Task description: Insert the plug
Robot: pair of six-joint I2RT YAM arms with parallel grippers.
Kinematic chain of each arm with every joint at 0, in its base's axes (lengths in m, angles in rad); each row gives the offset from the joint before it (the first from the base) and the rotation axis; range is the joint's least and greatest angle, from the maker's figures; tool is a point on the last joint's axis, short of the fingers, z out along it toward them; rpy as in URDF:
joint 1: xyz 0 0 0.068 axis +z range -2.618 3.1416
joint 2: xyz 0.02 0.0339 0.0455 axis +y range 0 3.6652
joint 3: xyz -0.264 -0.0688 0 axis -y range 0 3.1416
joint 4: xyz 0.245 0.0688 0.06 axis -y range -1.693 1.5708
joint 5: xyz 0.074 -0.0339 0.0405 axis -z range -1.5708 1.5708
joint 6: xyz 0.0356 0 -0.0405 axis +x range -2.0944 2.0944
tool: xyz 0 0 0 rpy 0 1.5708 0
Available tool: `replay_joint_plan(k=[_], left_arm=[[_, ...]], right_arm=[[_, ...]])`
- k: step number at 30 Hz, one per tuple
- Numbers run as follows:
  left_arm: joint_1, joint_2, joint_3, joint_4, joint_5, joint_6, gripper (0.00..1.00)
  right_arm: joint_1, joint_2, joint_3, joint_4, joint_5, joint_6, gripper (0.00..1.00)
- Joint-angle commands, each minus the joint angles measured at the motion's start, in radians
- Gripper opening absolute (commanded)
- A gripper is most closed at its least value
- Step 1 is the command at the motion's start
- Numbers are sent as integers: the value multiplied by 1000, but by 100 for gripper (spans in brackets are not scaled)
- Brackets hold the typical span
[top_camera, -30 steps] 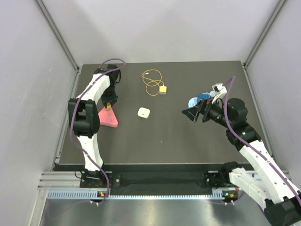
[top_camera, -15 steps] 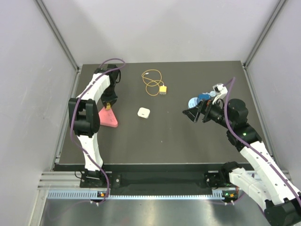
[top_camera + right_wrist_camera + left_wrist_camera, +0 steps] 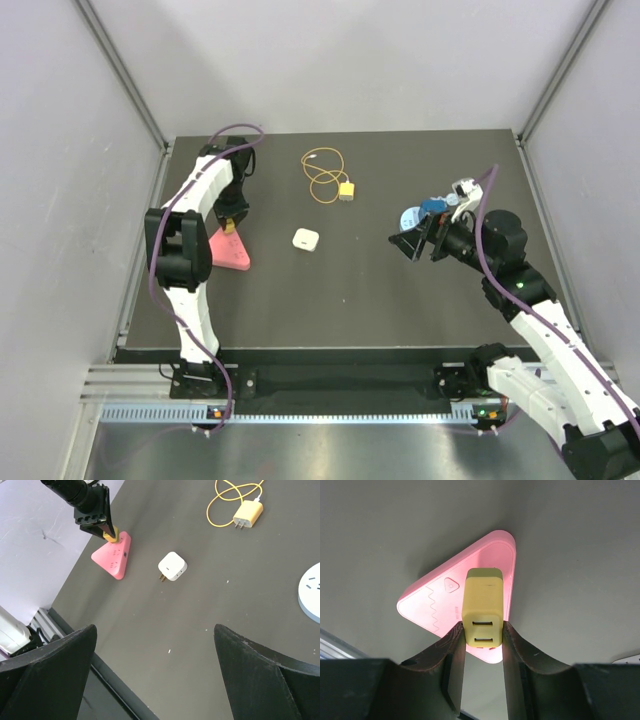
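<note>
Nothing is shifting over the last second. The left gripper (image 3: 482, 630) is still pinching the yellow block (image 3: 484, 592), standing on the pink triangular socket (image 3: 432, 610) at the left. The right gripper (image 3: 155, 675) is hanging spread and empty. The plug (image 3: 347, 190) is lying far centre on its looped wire (image 3: 322, 175), untouched (so insertion is stalling, I judge). No readable writing is showing, only an embossed triangle and zigzag.

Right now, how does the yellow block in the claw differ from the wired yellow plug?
The yellow block is held in the left gripper at the pink triangle; the yellow plug lies on the table. The plug carries a looped wire; the block none. Both are yellow.
</note>
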Motion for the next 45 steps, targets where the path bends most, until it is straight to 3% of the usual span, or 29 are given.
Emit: replay_joint_plan(k=[1,24,45], left_arm=[[11,-45,-10,-22,9,-41,0],[17,-50,77,-119,6,-55,0],[48,-10,59,-91,72,-43,0]], right_arm=[[-5,-23,58,14,9,-14,100],[-5,-44,75,-37,20,-37,100],[-5,-66,98,-76,38,-57,100]])
